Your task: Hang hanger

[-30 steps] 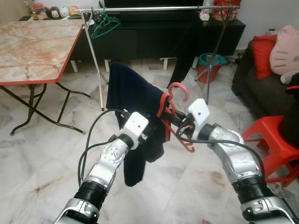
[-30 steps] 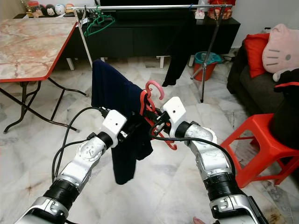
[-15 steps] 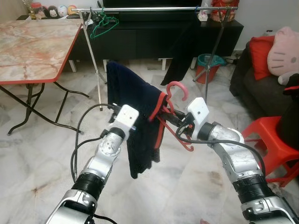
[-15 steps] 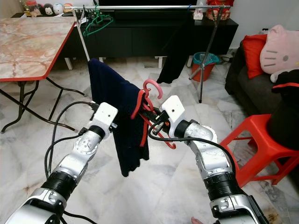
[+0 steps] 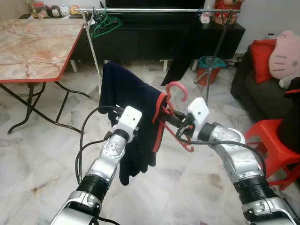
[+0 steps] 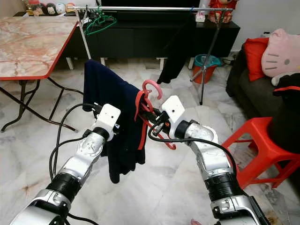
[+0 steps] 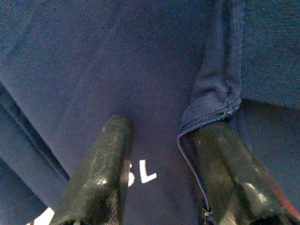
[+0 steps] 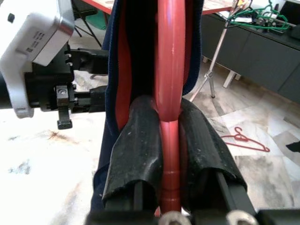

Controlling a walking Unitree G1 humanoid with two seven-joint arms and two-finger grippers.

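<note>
A red hanger (image 5: 177, 89) is held mid-air in front of me, my right gripper (image 5: 174, 123) shut on its shaft (image 8: 168, 70) just below the hook. A navy garment (image 5: 131, 96) is draped over the hanger's left shoulder and hangs down towards the floor. My left gripper (image 7: 164, 129) is pressed against this cloth with its fingers (image 7: 105, 159) apart; a hem edge lies by one finger. The metal clothes rail (image 5: 154, 10) stands at the back, well beyond the hanger.
Green hangers (image 5: 105, 22) and a dark garment (image 5: 183, 51) hang on the rail. A marble folding table (image 5: 33, 47) is on the left. On the right are a red stool (image 5: 274, 145) and a sofa with a pink plush (image 5: 283, 49). Another red hanger (image 8: 243, 139) lies on the floor.
My left gripper slid left along the navy garment, then came back a little to the right. The cloth swung with it. The right gripper kept its hold on the hanger.
</note>
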